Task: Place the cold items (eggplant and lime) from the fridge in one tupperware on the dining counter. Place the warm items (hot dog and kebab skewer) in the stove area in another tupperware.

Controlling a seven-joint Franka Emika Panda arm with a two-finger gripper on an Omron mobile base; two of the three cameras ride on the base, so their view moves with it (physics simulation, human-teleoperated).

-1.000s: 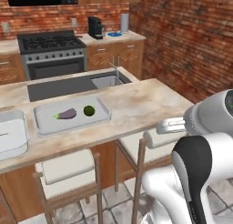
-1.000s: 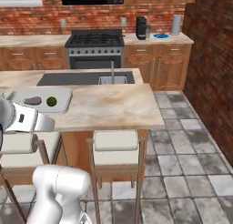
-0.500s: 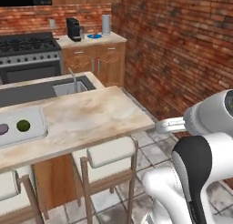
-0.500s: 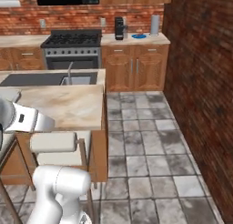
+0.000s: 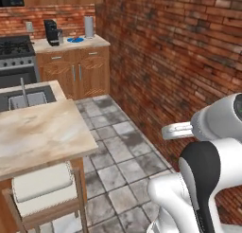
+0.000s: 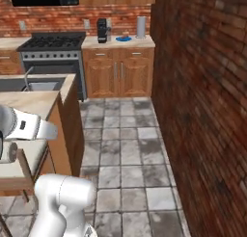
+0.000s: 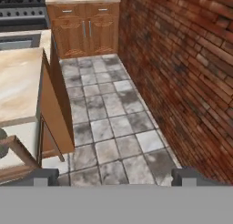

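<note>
A marble-topped island counter (image 5: 38, 132) with a sink (image 5: 26, 97) stands left, a cushioned stool (image 5: 42, 187) tucked under it. Beyond the grey tiled floor (image 6: 125, 149), a coffee machine (image 6: 102, 30) sits on wooden cabinets (image 6: 118, 70) beside the stove (image 6: 50, 50), against a brick wall (image 5: 179, 52).

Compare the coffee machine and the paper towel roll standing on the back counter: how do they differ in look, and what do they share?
1. Colour: the coffee machine is black, while the paper towel roll is pale grey-white.
2. Shape: the coffee machine is blocky with a recessed front, while the paper towel roll is a plain cylinder.
3. Place: the coffee machine stands at the counter's stove end, the paper towel roll at the brick wall end.
Both stand upright on the back counter, either side of a blue dish.
</note>
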